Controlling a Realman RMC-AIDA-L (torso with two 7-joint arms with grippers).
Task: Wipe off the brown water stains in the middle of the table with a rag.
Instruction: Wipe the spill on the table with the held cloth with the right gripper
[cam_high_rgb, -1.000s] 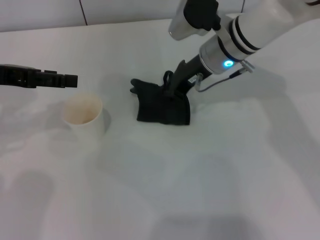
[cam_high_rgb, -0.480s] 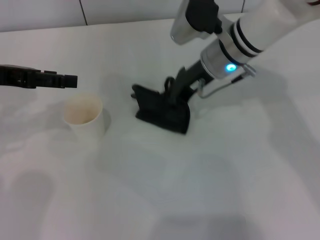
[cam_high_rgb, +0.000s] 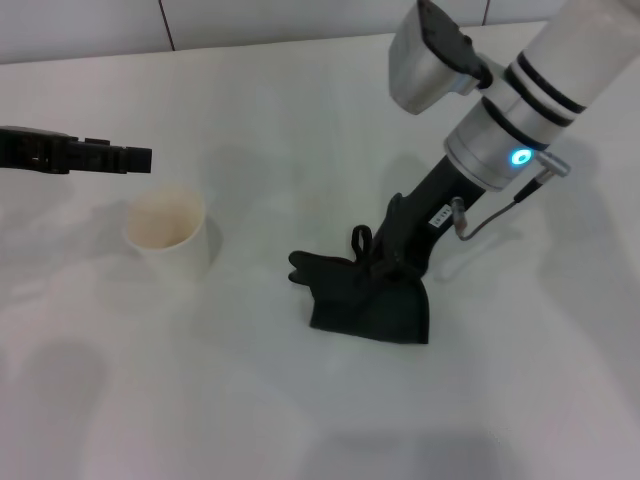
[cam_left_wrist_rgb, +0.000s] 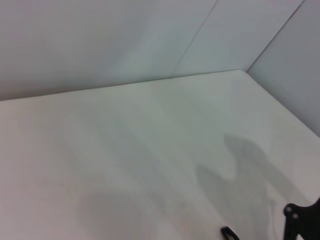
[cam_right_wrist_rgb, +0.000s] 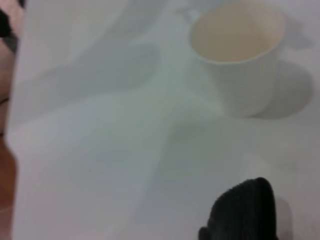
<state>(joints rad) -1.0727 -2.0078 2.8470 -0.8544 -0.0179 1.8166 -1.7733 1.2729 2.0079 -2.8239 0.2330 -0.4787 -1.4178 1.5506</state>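
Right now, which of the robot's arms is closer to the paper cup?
Left. The left gripper hovers just above and behind the cup, while the right gripper drags the rag across the table farther away.

The table (cam_high_rgb: 300, 120) is a smooth, plain white surface that fills the head view. A white paper cup (cam_high_rgb: 166, 232) stands upright on it toward the left edge. A black rag (cam_high_rgb: 368, 300) lies crumpled flat on the table near its middle, well apart from the cup, with bare white surface between them
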